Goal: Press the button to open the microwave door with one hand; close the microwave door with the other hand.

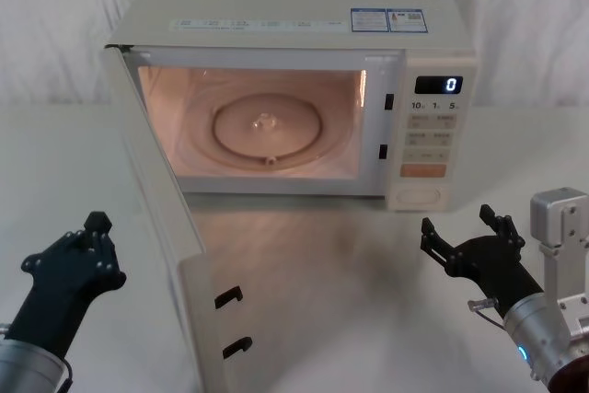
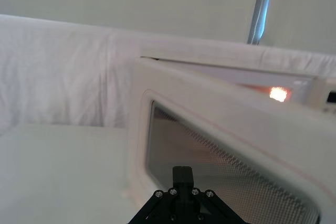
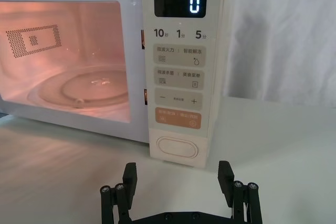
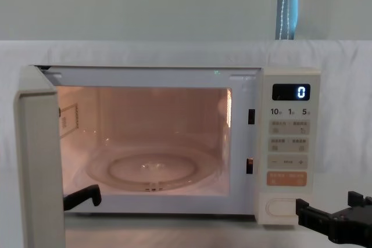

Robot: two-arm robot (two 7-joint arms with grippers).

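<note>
Microwave: the microwave [image 1: 304, 52] is a cream box on the white tabletop [image 1: 368, 283]. Its cavity is lit and the display shows "0". It looks heavy enough to stay in place under a light push, I think.

Microwave door: the microwave door [image 1: 161, 218] stands wide open, hinged at the robot's left side and swung out toward the robot. Its inner face with two black latch hooks shows in the head view. It is a stiff, light panel that turns on its hinge, so it needs no grasp. In my judgement, a flat push on the cream frame near the free edge is best. The glass window [image 2: 220, 182] is the more fragile part and better avoided.

Left gripper: the left gripper [image 1: 87, 250] hovers low at the outer side of the open door, near it but not touching. The left wrist view looks onto the door's window side. I cannot tell whether its fingers are open or closed.

Right gripper: the right gripper [image 3: 178, 190] hangs in front of the control panel, a little apart from it. Its fingers are spread wide and hold nothing.

Button: the button [image 3: 177, 148] is the wide cream key at the bottom of the panel. It is stiff plastic and untouched now.
</note>
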